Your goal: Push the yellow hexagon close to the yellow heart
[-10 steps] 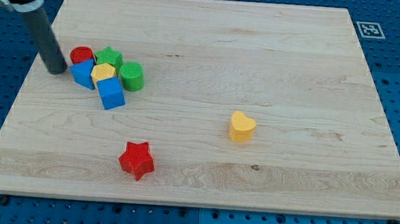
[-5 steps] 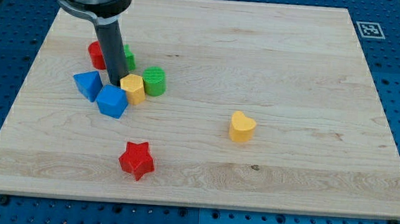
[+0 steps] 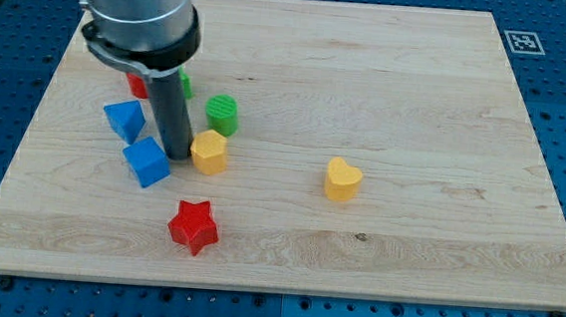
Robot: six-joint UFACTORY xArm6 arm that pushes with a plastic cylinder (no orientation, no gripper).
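Wooden board (image 3: 418,78): my tip (image 3: 179,155) seemingly touches yellow hexagon (image 3: 209,151)'s left.

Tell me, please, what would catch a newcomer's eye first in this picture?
The big dark rod at the view's upper left, my tip right against the left side of the yellow hexagon. The yellow heart sits alone to its right, well apart. A red star lies near the wooden board's bottom edge.
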